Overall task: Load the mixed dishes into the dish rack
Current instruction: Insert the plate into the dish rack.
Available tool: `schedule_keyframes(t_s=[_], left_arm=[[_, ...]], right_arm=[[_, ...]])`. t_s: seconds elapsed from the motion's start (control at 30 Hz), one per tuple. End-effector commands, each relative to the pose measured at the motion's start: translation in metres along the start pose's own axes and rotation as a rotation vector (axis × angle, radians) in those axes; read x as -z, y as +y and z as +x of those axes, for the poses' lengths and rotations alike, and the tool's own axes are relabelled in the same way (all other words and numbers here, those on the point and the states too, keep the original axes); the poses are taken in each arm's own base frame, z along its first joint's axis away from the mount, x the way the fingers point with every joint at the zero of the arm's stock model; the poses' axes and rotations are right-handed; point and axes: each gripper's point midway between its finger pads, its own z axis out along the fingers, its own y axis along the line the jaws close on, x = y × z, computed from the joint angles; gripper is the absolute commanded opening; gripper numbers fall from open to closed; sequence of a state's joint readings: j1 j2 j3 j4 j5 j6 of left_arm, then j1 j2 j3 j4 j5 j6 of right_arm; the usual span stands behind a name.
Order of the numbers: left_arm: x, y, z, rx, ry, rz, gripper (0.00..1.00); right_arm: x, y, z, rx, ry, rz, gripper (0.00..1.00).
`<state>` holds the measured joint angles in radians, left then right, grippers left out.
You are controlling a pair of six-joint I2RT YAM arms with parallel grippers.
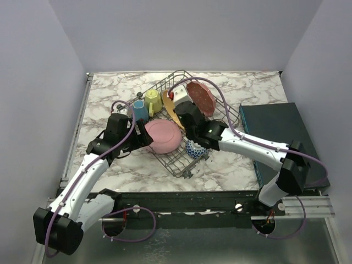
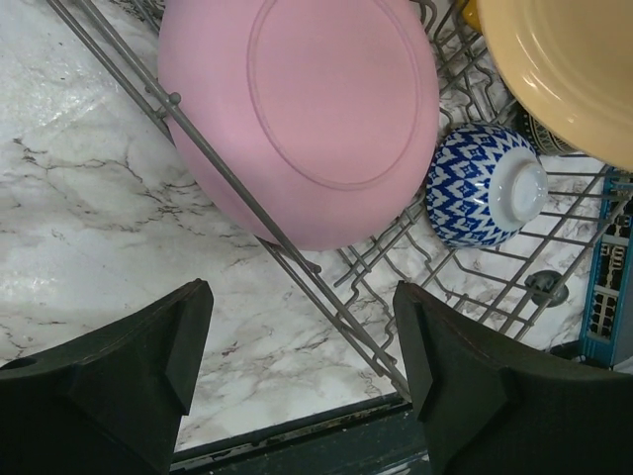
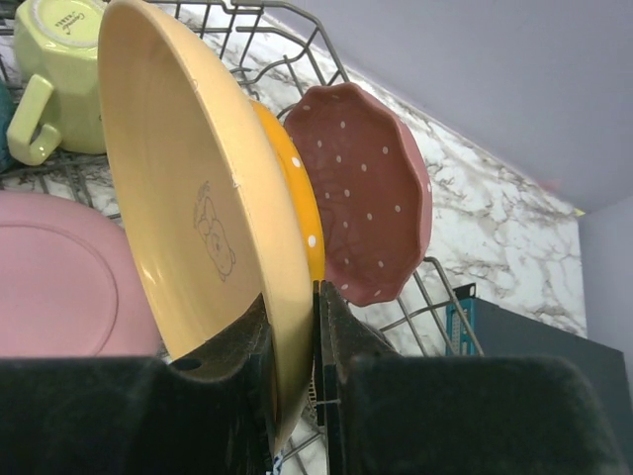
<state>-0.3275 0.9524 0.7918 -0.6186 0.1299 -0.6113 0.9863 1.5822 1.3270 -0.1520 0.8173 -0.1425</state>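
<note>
1. A flat dark box (image 1: pixel 275 132) lay on the right side of the white-veined marble table (image 1: pixel 104 99), well apart from the left arm and just beside the right forearm.
2. The grey wire dish rack (image 1: pixel 170 159) sat at an angle in the middle of the table. In the left wrist view its side rail crossed in front of the dishes, between them and the left gripper (image 2: pixel 302 366).
3. The left gripper was released, with its two dark fingers (image 2: pixel 148 366) spread wide and only bare marble and the rack rail between them.
4. A smooth round pink plate (image 2: pixel 316 109) lay just beyond those fingers, apart from them. It was tilted, its underside facing the camera, and it leaned on the rack's side rail.
5. The right gripper (image 3: pixel 294 307) was clenched on the rim of an orange-yellow plate (image 3: pixel 188 228), one finger on each face. The plate stood on edge over the rack.
6. That plate showed a cream-yellow inner face with a small drawing, and an orange, white-dotted surface just behind the rim.
7. A scalloped, white-dotted dark red plate (image 3: pixel 361 193) stood upright in the rack just beyond the held plate.
8. A patterned blue-white bowl (image 2: pixel 485 183) lay upside down on the rack floor, near the pink plate.
9. A pale yellow mug (image 3: pixel 59 69) rested in the far end of the rack, with a blue mug (image 1: pixel 139 110) just beside it at the rack's left corner.
</note>
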Motion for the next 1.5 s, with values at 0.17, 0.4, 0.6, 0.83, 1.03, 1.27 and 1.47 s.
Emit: schedule_keyframes(t_s=[0.17,0.4,0.6,0.83,1.03,1.27,1.47], left_arm=[[0.012,-0.010,-0.009,-0.065,-0.059,0.066,0.84],[0.012,-0.009,-0.007,-0.061,-0.069,0.066,0.86],[0.013,-0.008,-0.009,-0.062,-0.078,0.062,0.87],[0.015,-0.008,-0.010,-0.061,-0.089,0.062,0.87],[0.017,-0.008,-0.011,-0.061,-0.099,0.061,0.87],[0.017,-0.007,-0.012,-0.061,-0.103,0.060,0.87],[0.016,-0.007,-0.011,-0.060,-0.099,0.057,0.87]], right_arm=[[-0.019,0.008,-0.010,0.048,-0.019,0.131,0.00],[-0.030,0.019,-0.002,0.091,-0.004,0.141,0.00],[-0.036,0.029,0.005,0.082,0.006,0.123,0.00],[-0.042,0.045,0.021,0.085,0.045,0.085,0.01],[-0.048,0.057,0.039,0.084,0.088,0.059,0.00],[-0.051,0.064,0.057,0.059,0.137,0.042,0.01],[-0.052,0.059,0.056,0.049,0.141,0.059,0.26]])
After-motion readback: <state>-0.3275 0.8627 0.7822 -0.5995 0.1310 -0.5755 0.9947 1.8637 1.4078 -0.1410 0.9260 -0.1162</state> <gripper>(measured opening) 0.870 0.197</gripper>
